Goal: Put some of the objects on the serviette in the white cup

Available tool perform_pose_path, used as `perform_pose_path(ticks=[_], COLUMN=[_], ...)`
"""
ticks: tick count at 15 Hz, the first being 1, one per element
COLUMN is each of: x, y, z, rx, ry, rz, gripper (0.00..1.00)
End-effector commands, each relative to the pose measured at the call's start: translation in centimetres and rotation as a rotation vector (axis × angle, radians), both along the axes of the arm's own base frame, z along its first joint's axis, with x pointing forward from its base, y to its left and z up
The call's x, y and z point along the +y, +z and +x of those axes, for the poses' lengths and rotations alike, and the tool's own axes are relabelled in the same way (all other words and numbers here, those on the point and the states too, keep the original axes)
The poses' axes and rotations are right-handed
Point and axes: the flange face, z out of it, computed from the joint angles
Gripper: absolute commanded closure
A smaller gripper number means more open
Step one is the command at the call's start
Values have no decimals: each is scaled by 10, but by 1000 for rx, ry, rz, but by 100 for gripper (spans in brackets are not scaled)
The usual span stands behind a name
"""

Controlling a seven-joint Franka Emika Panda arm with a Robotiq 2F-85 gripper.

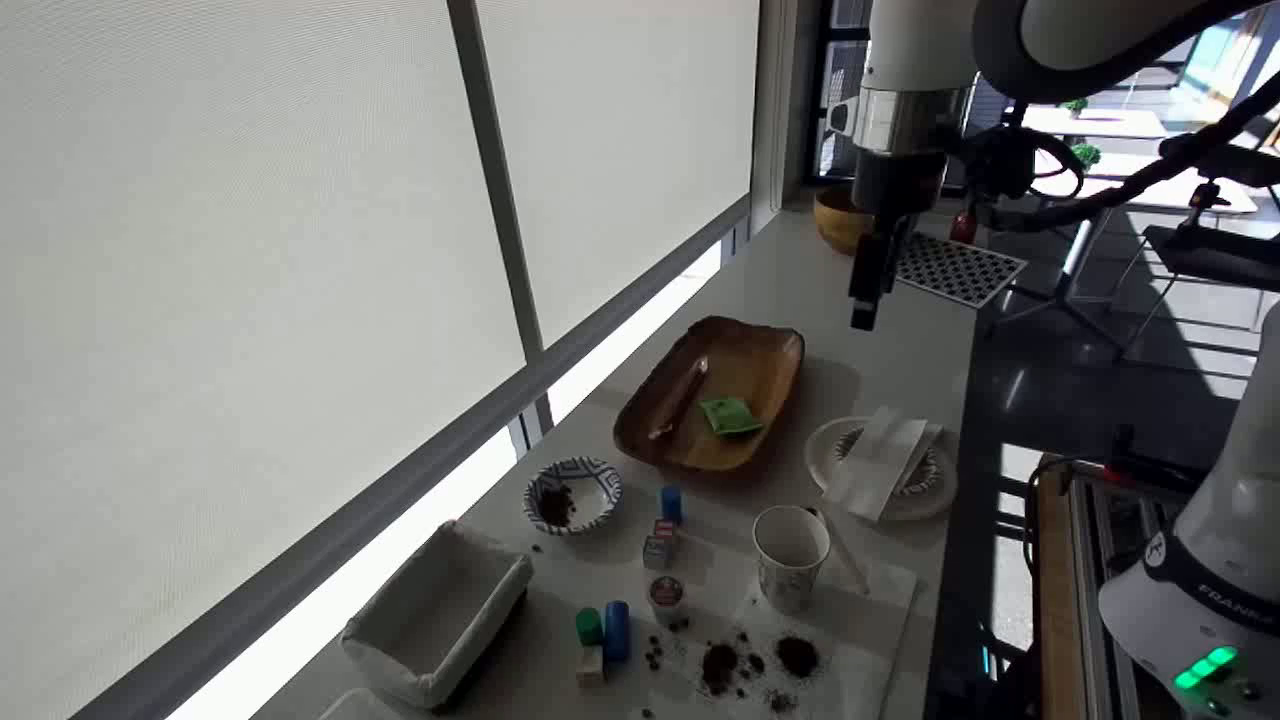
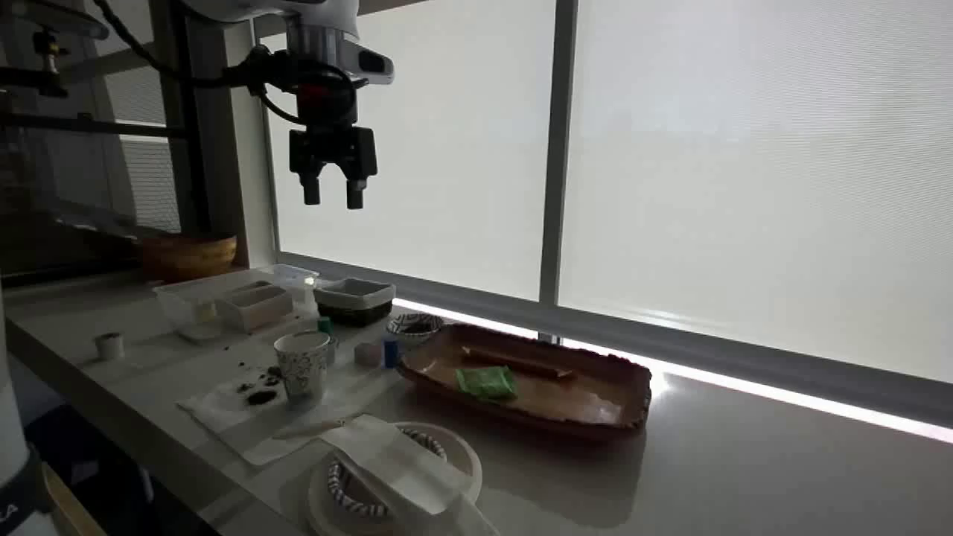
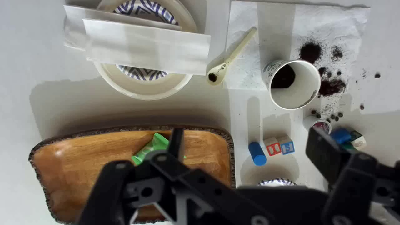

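Observation:
The white patterned cup (image 1: 788, 575) stands upright at the edge of the white serviette (image 1: 893, 600). In the wrist view the cup (image 3: 301, 89) has dark matter inside. Dark grounds (image 3: 310, 52) and several small dark beans (image 3: 335, 117) lie on and beside the serviette (image 3: 331, 23). A pale spoon (image 3: 237, 51) with a dark speck in its bowl lies across the serviette's edge. My gripper (image 2: 333, 202) is open and empty, high above the table. In the wrist view its fingers (image 3: 250, 145) are spread wide, with the small objects far below.
A wooden tray (image 3: 109, 159) holds a green packet (image 3: 151, 147) and a brown stick (image 1: 682, 395). Folded napkins (image 3: 147, 47) lie over a plate (image 3: 147, 93). Nearby are a blue cylinder (image 3: 257, 153), letter blocks (image 3: 279, 147), a small pod (image 1: 666, 597), a patterned bowl (image 1: 590, 490) and a lined basket (image 1: 440, 610).

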Motion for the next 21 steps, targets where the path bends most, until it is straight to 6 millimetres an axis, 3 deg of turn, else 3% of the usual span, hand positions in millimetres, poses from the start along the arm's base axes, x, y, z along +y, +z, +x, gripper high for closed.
perform_pose_path(ticks=[1, 13, 15, 21], x=[0, 0, 17, 134], y=[1, 1, -6, -47], z=[0, 0, 10, 57], rx=[1, 1, 5, -29], ry=[0, 0, 79, 416], rz=[0, 0, 13, 119], gripper=[0, 0, 0, 0])
